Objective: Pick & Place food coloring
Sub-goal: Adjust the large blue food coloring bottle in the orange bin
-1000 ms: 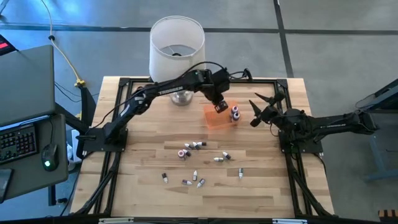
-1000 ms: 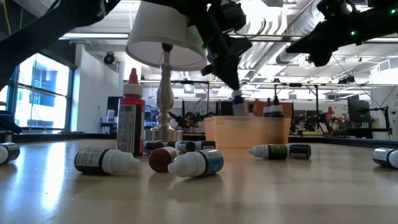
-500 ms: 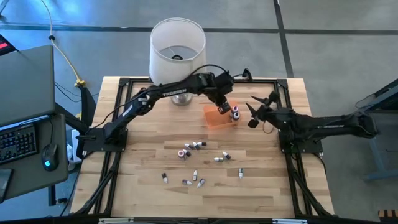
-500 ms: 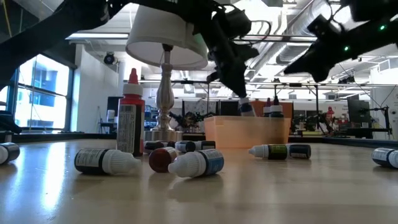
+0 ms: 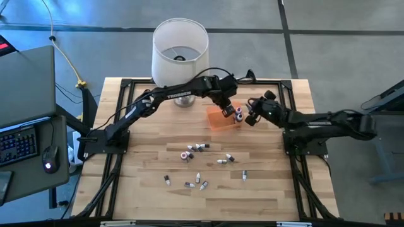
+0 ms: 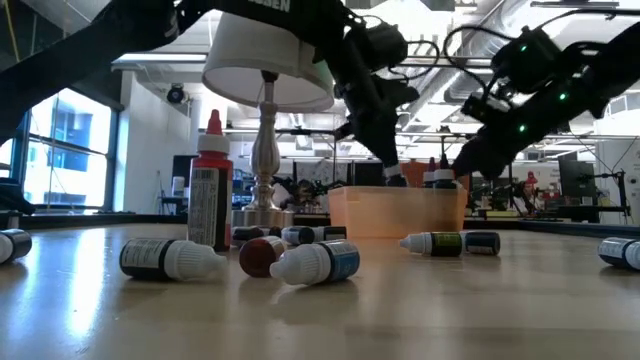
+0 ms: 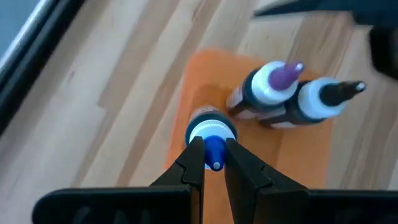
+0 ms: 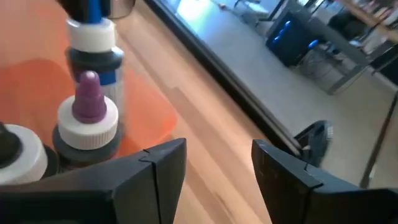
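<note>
My left gripper [image 5: 228, 111] [image 7: 213, 163] is shut on a blue-tipped dropper bottle [image 7: 211, 132] over the orange tray [image 5: 219, 120] [image 6: 398, 212]. Two more bottles stand upright in the tray on their bases, one purple-capped [image 7: 278, 79] [image 8: 89, 106] and one dark-capped [image 7: 324, 99]. My right gripper [image 5: 252, 117] [image 8: 217, 163] is open, just right of the tray and facing these bottles. Several other small bottles [image 5: 196, 148] lie on their sides on the wooden table. My left gripper pinches the bottle's blue pointed tip [image 7: 215, 151] between its two fingertips, coming slanting from above. The bottle hangs upright below the fingers with its body inside the tray [image 6: 393, 179]. The tray wall hides whether its base stands on the tray floor.
A white lampshade on a metal stand [image 5: 180, 43] [image 6: 266, 150] rises at the table's far edge, left of the tray. An upright red-capped bottle [image 6: 210, 190] and loose bottles [image 6: 312, 262] [image 5: 223, 160] [image 5: 189, 183] are scattered on the near half. A black frame [image 5: 120, 126] borders the table.
My right arm has swung toward the table's left and dropped lower, bringing its open gripper close to the tray's right side. My left gripper has carried the blue-tipped bottle a little rightward over the tray and lowered it beside the standing bottles.
</note>
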`<state>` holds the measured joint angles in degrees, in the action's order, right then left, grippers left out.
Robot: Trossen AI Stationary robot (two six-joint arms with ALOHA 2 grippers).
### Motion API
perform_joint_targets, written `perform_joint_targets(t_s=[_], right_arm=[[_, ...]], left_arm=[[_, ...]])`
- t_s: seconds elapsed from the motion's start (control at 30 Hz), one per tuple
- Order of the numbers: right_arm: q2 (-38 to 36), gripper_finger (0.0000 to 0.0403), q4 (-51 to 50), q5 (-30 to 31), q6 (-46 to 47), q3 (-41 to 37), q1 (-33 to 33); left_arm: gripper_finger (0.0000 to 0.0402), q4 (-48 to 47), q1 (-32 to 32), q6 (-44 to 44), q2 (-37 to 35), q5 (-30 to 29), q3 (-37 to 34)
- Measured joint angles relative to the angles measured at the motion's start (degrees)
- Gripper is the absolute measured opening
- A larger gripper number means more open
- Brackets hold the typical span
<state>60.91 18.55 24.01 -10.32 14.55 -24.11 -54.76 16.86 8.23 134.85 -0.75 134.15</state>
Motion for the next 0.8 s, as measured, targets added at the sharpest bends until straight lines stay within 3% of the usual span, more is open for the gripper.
perform_joint_targets(t_s=[0.37,0.6,0.8], right_arm=[[12.3,0.0176,11.3,-10.3,-0.4,0.0,-1.2],[14.7,0.0176,14.7,-13.3,-0.6,0.0,-1.0],[14.7,0.0176,14.8,-14.3,-0.6,0.0,-1.0]], left_arm=[[0.0031,2.8,-0.4,0.0,1.4,0.2,0.2],[0.0034,1.8,-0.4,0.0,1.5,0.3,0.1],[0.0066,2.3,-0.5,-0.8,1.5,0.3,0.1]])
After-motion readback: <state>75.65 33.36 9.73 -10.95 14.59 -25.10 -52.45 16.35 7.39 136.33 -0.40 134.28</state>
